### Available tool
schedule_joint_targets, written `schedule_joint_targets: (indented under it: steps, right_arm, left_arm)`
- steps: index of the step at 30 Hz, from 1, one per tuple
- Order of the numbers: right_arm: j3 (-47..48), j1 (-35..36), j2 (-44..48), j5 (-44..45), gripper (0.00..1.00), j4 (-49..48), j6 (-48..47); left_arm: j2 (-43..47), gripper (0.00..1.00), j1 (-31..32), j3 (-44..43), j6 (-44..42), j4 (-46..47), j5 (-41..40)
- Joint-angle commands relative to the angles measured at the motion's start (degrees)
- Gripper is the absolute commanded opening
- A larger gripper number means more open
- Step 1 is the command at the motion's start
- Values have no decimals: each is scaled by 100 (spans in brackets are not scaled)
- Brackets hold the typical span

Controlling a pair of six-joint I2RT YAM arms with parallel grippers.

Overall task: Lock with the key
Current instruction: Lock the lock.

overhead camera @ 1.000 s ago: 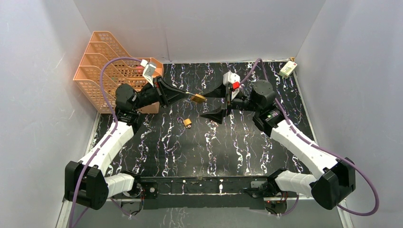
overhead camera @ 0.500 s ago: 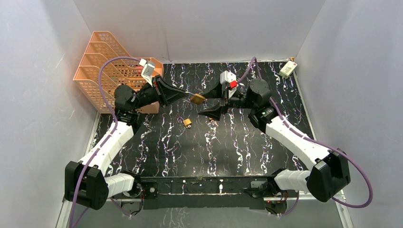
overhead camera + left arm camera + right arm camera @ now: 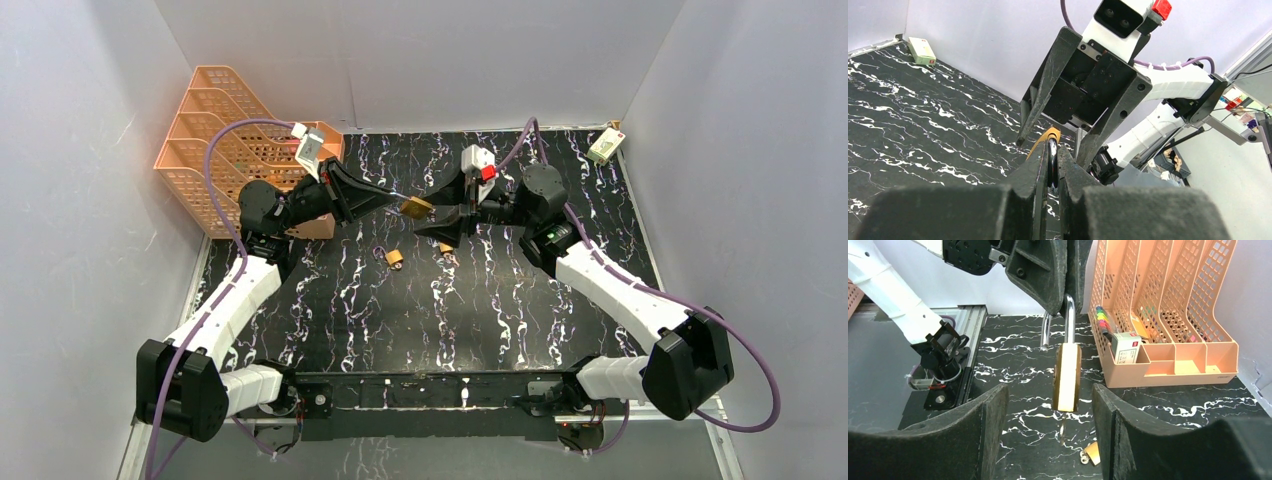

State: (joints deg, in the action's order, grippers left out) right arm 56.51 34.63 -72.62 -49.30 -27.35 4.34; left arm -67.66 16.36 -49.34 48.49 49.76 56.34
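No wording is legible anywhere. A small white box (image 3: 1124, 347) in the orange desk organizer (image 3: 1168, 315) carries a red mark and print too fine to read. Another small box (image 3: 606, 146), at the counter's (image 3: 500, 310) far right corner, bears an unreadable label.

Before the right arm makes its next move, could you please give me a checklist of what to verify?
1. Hold: left gripper jaws shut on the shackle of the padlock: ok.
2. Approach: right gripper jaws open on either side of the padlock, not touching it: ok.
3. Closure: shackle pushed home: not ok, one leg hangs free.
4. Tool: key in hand: not ok, it hangs from the padlock.
5. Keyhole position: cannot tell.
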Motion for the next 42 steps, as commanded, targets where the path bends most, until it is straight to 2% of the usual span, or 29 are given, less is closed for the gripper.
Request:
schedule_joint_targets:
  steps: [1,3,6,8,10,16,19,22,23,24,25,26,30,35,40,42]
  right_arm:
    - [205,8,9,200,66,-556,106]
    - [200,8,28,263,60,-573,134]
    - [194,5,33,285,46,-541,108]
    - [198,8,11,280,27,-519,102]
    - [220,8,-18,326,2,-453,120]
    - [508,5,-21,639,0,326,115]
    - [951,-21,-144,511,0,1292,-121]
    - [1466,-168,-333,-146,0,2196,-335]
    - [1605,-245,-409,-418,0,2452,-364]
    - [1709,-342,-462,-666,0,2642,-379]
    - [1808,-407,-505,-888,0,2808,-397]
    - [1894,-452,-553,-1101,0,3036,-422]
    - [2276,-484,-773,-1470,0,3912,-929]
    - [2416,-480,-896,-1855,0,4054,-987]
    - [2450,-480,-970,-1946,0,3891,-901]
    - [2476,-475,-995,-1971,0,3838,-880]
  left_arm:
    - [262,0,10,-254,39,491,-4]
    - [258,0,14,-228,36,495,-20]
    - [253,0,16,-195,29,500,-18]
    - [259,0,9,-186,22,508,-9]
    - [270,0,16,-181,13,517,11]
    - [232,0,8,-192,-25,526,141]
    - [191,3,-1,-225,-115,514,485]
    - [112,40,-30,-291,-177,442,991]
    - [94,49,-33,-309,-188,434,1171]
    - [83,84,-47,-327,-197,411,1404]
    - [70,97,-76,-355,-211,356,1581]
    - [69,98,-120,-402,-235,260,1747]
    - [90,98,-228,-548,-411,-73,2265]
    - [-58,83,-231,-672,-544,-409,2503]
    - [-255,60,-230,-629,-429,-423,2431]
    - [-258,58,-234,-574,-435,-423,2398]
